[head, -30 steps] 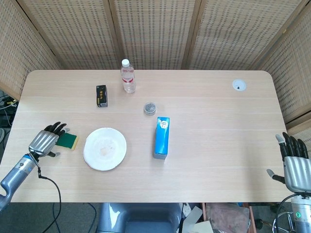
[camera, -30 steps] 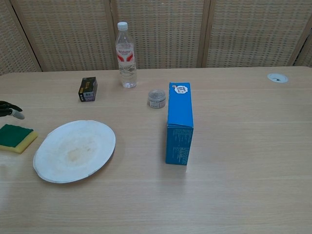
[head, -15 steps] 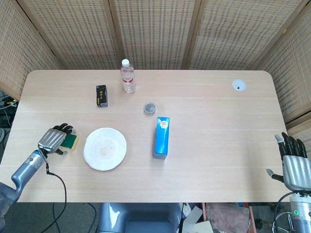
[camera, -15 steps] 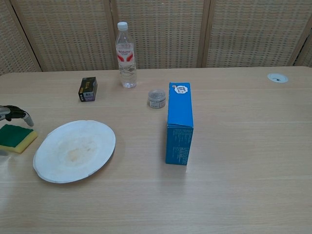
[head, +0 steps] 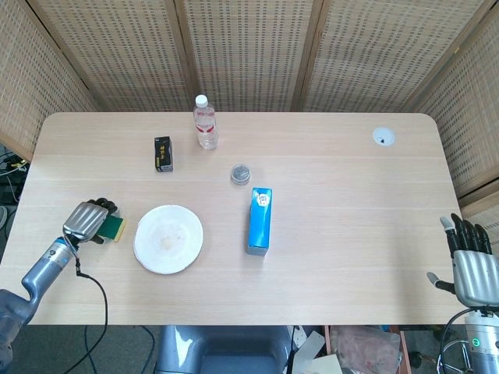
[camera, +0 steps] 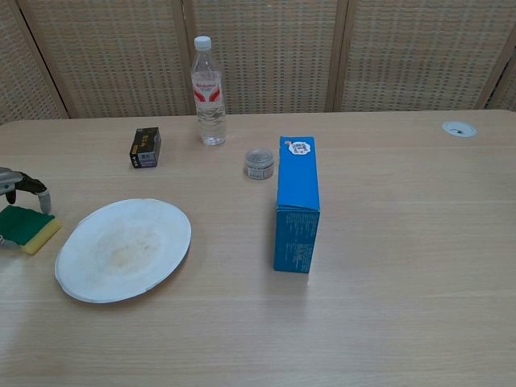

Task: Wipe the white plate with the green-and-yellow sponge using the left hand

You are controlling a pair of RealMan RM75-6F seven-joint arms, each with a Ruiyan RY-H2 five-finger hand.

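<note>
- Two robot hands are visible. The left robot hand (head: 87,220) sits at the lower left of the head view, fingers curled down over the sponge (head: 114,227); whether it actually grips the sponge cannot be told.
- In the chest view, the sponge (camera: 27,226) lies flat on the desk (camera: 403,282) at the left edge, green side up, with fingertips (camera: 42,195) over it.
- The plate (head: 168,238) lies just right of the sponge, apart from it, with faint brown smears at its centre.
- The right robot hand (head: 470,268) is at the lower right, off the desk edge, fingers extended and apart, holding nothing.
- One blue carton (head: 260,220) stands right of the plate.
</note>
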